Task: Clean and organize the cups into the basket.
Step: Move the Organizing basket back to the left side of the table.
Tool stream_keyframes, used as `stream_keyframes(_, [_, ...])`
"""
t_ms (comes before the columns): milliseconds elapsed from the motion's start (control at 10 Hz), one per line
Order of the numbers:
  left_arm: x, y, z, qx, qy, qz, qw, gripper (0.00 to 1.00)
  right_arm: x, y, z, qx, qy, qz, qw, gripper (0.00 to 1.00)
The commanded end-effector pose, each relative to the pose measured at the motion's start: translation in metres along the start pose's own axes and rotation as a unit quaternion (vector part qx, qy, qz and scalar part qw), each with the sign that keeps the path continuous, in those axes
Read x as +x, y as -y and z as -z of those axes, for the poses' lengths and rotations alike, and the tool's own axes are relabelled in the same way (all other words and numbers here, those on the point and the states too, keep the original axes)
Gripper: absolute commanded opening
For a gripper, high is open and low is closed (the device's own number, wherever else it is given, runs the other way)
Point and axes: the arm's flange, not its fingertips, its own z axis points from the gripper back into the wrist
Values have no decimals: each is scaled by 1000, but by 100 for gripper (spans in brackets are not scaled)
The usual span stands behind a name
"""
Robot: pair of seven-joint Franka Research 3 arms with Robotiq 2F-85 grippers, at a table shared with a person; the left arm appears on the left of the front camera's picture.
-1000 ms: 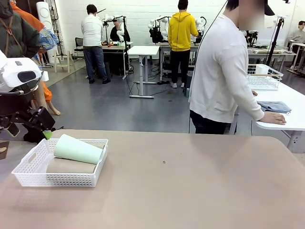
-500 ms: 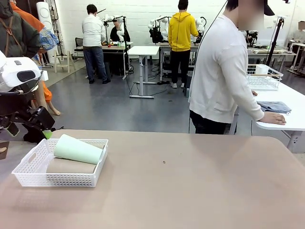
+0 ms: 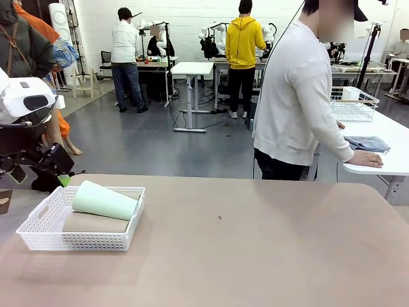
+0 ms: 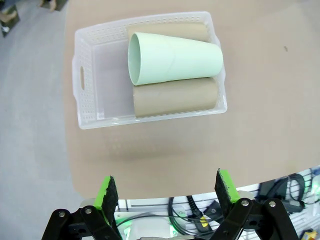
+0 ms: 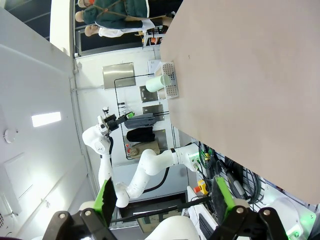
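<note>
Cups lie in the basket; both grippers are spread and hold nothing.

From the front, you see the white basket (image 3: 82,226) at the table's (image 3: 255,249) left side, with a mint green cup (image 3: 104,200) lying on its side atop a tan cup (image 3: 94,222); the left arm (image 3: 25,128) hangs just behind the basket, and a person (image 3: 300,96) stands at the far edge, one hand on a neighbouring table. In your left wrist view, the left gripper (image 4: 167,189) is off the table edge, jaws wide apart and empty, and the basket (image 4: 87,75) shows the mint green cup (image 4: 172,57) resting across two tan cups (image 4: 175,97), one on each side. In your right wrist view, the right gripper (image 5: 165,195) also has its jaws apart and empty, with the basket (image 5: 170,80) small and far off along the table.
</note>
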Motion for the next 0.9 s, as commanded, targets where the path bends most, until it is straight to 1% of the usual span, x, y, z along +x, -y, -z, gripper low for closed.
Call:
stream_keyframes(0, [9,-58,16,-127,-35,-45,990,100,-3,-1,4,2,-1,-3,1000,100])
stream_keyframes(100, [15,-99,22,-183,-15,-70,981,100,-3,-1,4,2,-1,-3,1000,100])
stream_keyframes(200, [29,-137,26,-222,-6,-80,972,100,-3,-1,4,2,-1,-3,1000,100])
stream_keyframes(300, [10,-163,34,-255,20,-99,962,100,-3,-1,4,2,-1,-3,1000,100])
stream_keyframes(400, [-2,-185,42,-285,45,-105,952,100,-3,-1,4,2,-1,-3,1000,100])
stream_keyframes(500, [6,-218,45,-298,67,-114,945,100,-3,-1,4,2,-1,-3,1000,100])
stream_keyframes(600, [0,-241,50,-318,78,-135,935,100,-3,-1,4,2,-1,-3,1000,100])
stream_keyframes(700, [-8,-264,56,-345,88,-151,922,100,-3,-1,4,2,-1,-3,1000,100])
stream_keyframes(800, [-16,-285,61,-375,88,-170,907,100,-3,-1,4,2,-1,-3,1000,100])
